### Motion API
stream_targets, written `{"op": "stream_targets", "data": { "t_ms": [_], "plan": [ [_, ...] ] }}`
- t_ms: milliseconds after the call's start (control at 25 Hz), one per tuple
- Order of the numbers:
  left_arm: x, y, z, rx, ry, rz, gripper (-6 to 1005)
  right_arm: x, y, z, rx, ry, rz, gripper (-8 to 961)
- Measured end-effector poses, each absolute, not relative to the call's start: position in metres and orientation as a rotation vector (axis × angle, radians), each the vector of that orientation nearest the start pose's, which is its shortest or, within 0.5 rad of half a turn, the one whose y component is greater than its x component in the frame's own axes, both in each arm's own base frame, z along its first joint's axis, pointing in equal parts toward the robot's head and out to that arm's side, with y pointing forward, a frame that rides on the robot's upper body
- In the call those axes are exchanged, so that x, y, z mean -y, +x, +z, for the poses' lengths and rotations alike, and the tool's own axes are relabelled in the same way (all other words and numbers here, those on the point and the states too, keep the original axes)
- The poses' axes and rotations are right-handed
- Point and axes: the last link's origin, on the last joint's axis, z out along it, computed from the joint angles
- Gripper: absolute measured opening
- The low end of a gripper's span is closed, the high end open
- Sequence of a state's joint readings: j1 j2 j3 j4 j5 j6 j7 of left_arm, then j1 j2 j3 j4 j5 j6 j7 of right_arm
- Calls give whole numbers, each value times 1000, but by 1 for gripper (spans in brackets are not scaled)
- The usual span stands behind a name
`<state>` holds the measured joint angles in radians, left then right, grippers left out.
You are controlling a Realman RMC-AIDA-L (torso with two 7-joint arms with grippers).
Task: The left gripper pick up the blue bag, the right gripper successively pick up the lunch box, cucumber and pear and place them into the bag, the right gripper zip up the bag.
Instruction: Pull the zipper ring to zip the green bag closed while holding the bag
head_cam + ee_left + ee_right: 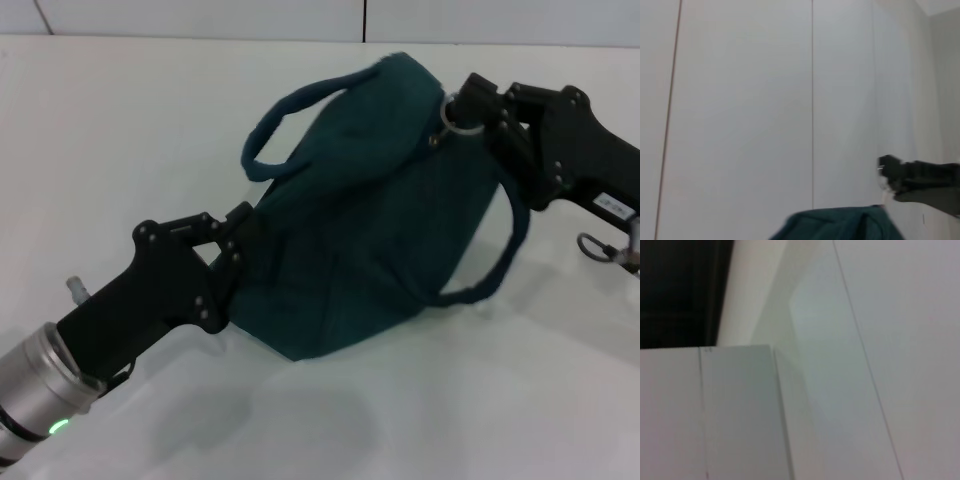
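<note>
I have the left gripper [238, 245] clamped on the near end of the blue bag [380, 210], holding it above the table [120, 130] against the pull. At the far end my right gripper [468, 108] is pinched on the ring zipper pull [455, 112]; the bag stretches between them. The lunch box, cucumber and pear are out of sight, likely inside.

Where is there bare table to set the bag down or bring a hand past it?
Bare table lies in front of the blue bag, and a wide patch beyond the left gripper, beside the bag's far handle. It is crowded at both bag ends: the left gripper at the near corner, the right gripper by the ring pull.
</note>
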<state>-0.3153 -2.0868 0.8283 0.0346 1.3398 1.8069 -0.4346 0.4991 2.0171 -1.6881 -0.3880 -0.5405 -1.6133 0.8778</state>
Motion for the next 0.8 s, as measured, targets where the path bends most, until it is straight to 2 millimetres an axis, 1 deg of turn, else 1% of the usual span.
{"op": "stream_targets", "data": {
  "t_ms": [200, 280, 440, 560, 800],
  "plan": [
    [-226, -284, -33, 237, -2145, -1228, 47, -297, 194, -15, -216, -2395, 1589, 16],
    [-229, -283, -33, 232, -2151, -1222, 46, -295, 195, -16, -216, -2400, 1590, 16],
    [-239, -279, -36, 240, -2180, -1214, 52, -301, 201, -19, -256, -2389, 1525, 16],
    [-241, -279, -38, 245, -2195, -1203, 62, -306, 209, -22, -315, -2365, 1462, 16],
    [-239, -281, -40, 256, -2213, -1184, 80, -313, 223, -13, -352, -2260, 1419, 16]
  ]
}}
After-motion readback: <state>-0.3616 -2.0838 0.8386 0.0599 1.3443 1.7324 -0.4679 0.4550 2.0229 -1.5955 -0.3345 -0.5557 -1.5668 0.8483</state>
